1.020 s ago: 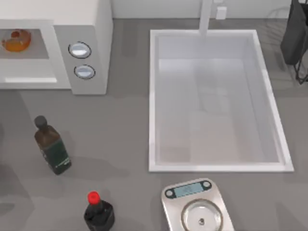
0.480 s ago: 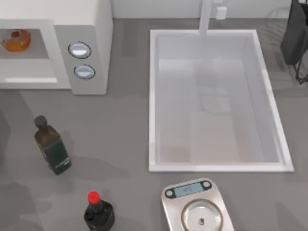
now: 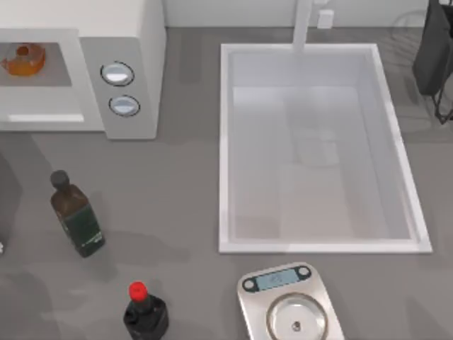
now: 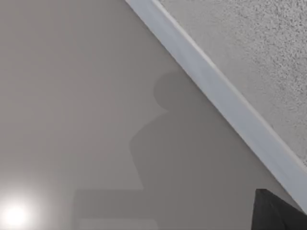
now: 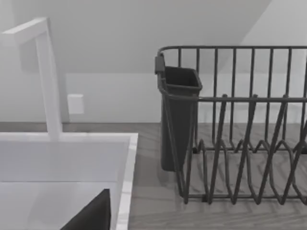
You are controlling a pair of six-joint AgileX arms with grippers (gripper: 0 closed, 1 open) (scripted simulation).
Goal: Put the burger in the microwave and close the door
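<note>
The burger [image 3: 25,58], orange-brown and glossy, sits inside the grey cavity of the white microwave [image 3: 131,28] at the table's back left. Two silver knobs [image 3: 117,74] are on its side panel. The cavity front is uncovered. A tiny white tip of the door [image 3: 3,205] shows at the top view's left border. In the left wrist view the door's speckled grey window [image 4: 259,43] and white frame [image 4: 216,91] slant close above the grey counter. A dark part of my left gripper [image 4: 280,213] is beside that frame. A dark part of my right gripper [image 5: 91,215] hangs over the sink's corner.
A white sink [image 3: 226,142] with a faucet [image 3: 303,25] takes up the middle and right. A dark green bottle [image 3: 76,216] and a red-capped bottle [image 3: 145,312] stand at the front left. A kitchen scale [image 3: 290,308] lies at the front. A black dish rack [image 5: 240,134] is at the back right.
The shadow at the top view's left border has spread, and a tiny white tip has come into view. The burger, bottles and scale have not moved.
</note>
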